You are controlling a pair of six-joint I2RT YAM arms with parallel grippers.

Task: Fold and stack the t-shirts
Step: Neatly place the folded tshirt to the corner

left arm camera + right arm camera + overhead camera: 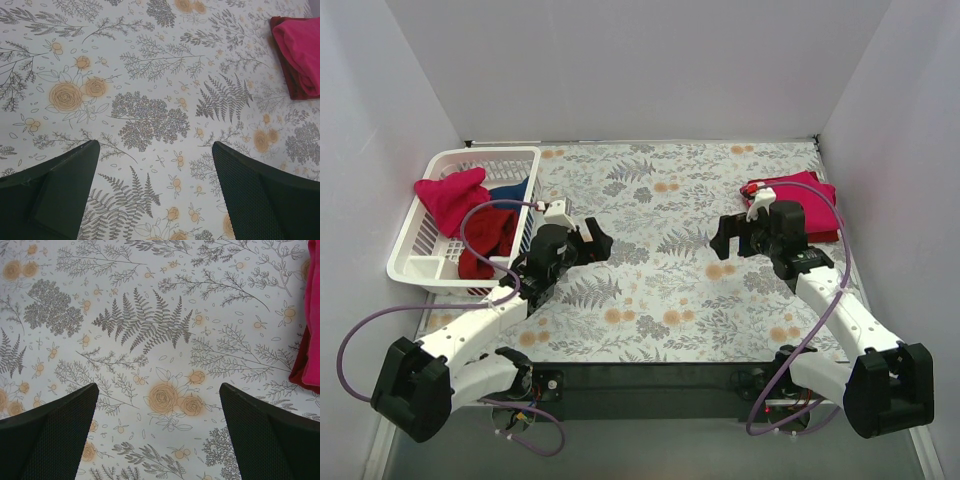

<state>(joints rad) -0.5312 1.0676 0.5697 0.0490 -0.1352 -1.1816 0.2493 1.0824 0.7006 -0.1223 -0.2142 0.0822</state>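
Note:
A folded bright pink-red t-shirt [802, 198] lies on a folded dark maroon one [825, 236] at the back right of the table. The left wrist view shows this pile [300, 42] at its top right, and the right wrist view shows it [314, 315] at its right edge. More t-shirts sit crumpled in the white basket [420, 272]: a pink-red one [450, 195], a blue one [512, 190] and a dark red one [485, 245]. My left gripper [600, 240] [155, 145] hovers open over bare tablecloth right of the basket. My right gripper [720, 240] [158, 386] is open and empty just left of the folded pile.
The floral tablecloth [660, 290] covers the table between grey-white walls on three sides. The basket stands against the left wall. Purple cables [480, 215] loop from both arms, the left one arching over the basket.

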